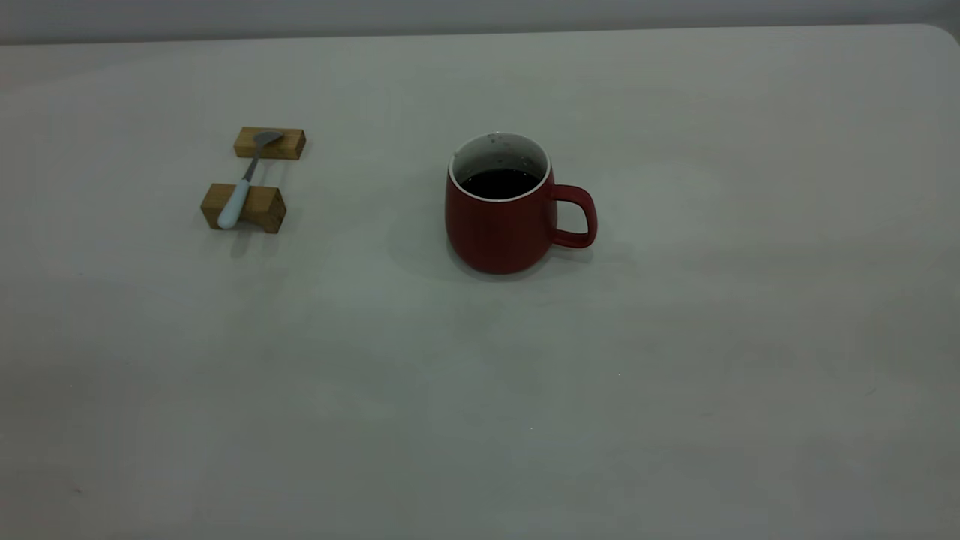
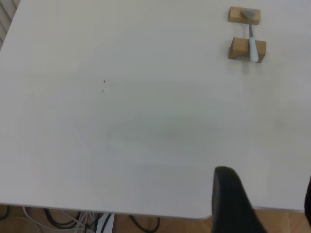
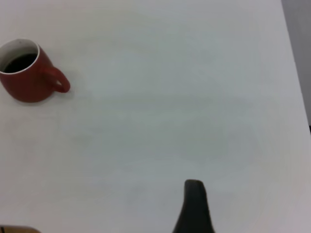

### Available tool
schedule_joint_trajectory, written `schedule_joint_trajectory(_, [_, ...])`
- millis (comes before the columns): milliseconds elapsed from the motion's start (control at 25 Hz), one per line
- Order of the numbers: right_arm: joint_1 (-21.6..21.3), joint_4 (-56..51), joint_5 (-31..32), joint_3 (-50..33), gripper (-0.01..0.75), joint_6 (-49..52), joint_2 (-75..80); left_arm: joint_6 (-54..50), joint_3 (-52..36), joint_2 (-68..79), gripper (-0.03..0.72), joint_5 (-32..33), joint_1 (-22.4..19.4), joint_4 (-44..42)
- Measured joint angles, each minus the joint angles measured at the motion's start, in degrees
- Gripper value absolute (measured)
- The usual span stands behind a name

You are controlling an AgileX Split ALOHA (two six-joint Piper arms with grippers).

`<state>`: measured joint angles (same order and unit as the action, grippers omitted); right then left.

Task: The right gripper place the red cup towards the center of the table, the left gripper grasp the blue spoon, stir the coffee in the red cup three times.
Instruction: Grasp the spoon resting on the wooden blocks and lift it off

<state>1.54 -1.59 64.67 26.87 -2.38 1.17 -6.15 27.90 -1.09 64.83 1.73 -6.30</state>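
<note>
The red cup [image 1: 501, 225] stands upright near the middle of the table [image 1: 675, 360], handle toward the right, with dark coffee [image 1: 499, 183] inside. It also shows in the right wrist view as the red cup [image 3: 29, 77], far from my right gripper [image 3: 250, 194]. Only one black finger [image 3: 194, 206] of that gripper shows, with bare table beside it. The blue spoon [image 1: 240, 191] lies across two wooden blocks at the left, bowl on the far one. My left gripper [image 2: 267, 179] stands open over the table's near edge, far from the spoon [image 2: 252, 43]. Neither gripper shows in the exterior view.
The near wooden block [image 1: 244, 208] carries the spoon's handle and the far block [image 1: 270, 143] its bowl. Cables [image 2: 97, 223] lie on the floor below the table edge in the left wrist view. Bare tabletop stretches between spoon and cup.
</note>
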Motion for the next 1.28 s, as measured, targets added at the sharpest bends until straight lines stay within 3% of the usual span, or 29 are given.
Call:
schedule_joint_trajectory(200, [-0.2, 0.1, 0.0, 0.0, 0.621, 0.0, 0.0, 0.0, 0.0, 0.0, 0.438, 0.0, 0.0, 0.0])
schedule_joint_trajectory(680, [-0.2, 0.2, 0.0, 0.0, 0.378, 0.0, 0.0, -0.1, 0.0, 0.0, 0.438, 0.0, 0.0, 0.0])
schedule_joint_trajectory(1080, [-0.2, 0.2, 0.0, 0.0, 0.230, 0.0, 0.0, -0.1, 0.0, 0.0, 0.438, 0.0, 0.0, 0.0])
schedule_joint_trajectory(1280, [-0.2, 0.2, 0.0, 0.0, 0.218, 0.0, 0.0, -2.3, 2.6, 7.9, 0.520, -2.6, 0.0, -0.9])
